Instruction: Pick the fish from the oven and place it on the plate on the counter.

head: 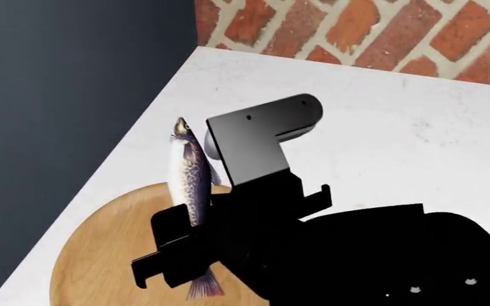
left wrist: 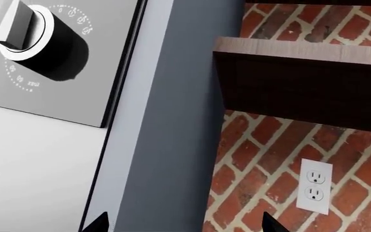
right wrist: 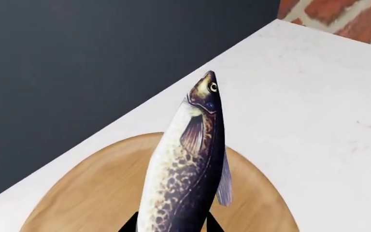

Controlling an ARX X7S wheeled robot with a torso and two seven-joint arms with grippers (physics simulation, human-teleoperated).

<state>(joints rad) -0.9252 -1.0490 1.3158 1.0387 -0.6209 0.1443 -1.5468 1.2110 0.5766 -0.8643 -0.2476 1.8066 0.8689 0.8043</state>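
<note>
Left wrist view, surroundings: appliance panel with a dial knob, grey wall strip, brick wall with a white outlet, dark wooden shelf; nothing of the task in sight.
Left wrist view, left tool: only two dark fingertips at the picture's lower edge, set wide apart, nothing between them.
Head view, fish: held over the plate, head pointing far, pinkish tail near; hard to tell whether it touches the wood.
Head view, right tool: closed on the rear half of the fish, just ahead of the tail, jaws pressing its sides.
Head view, desk: white, running to the brick wall far right; plate at its near left corner, beside the dark grey panel.
Right wrist view, fish: speckled back, pale belly, body straight, head beyond the plate's far rim over the desk.
Right wrist view, plate: tan disc beneath the fish.
Handling, judged: light, slender, likely smooth and slippery; keeps its shape here, so probably fairly stiff.
Hold, judged: a rear grip leaves the long front unsupported; mid-body across the flanks would balance better.
Risk, judged: head may overhang the rim on release.
</note>
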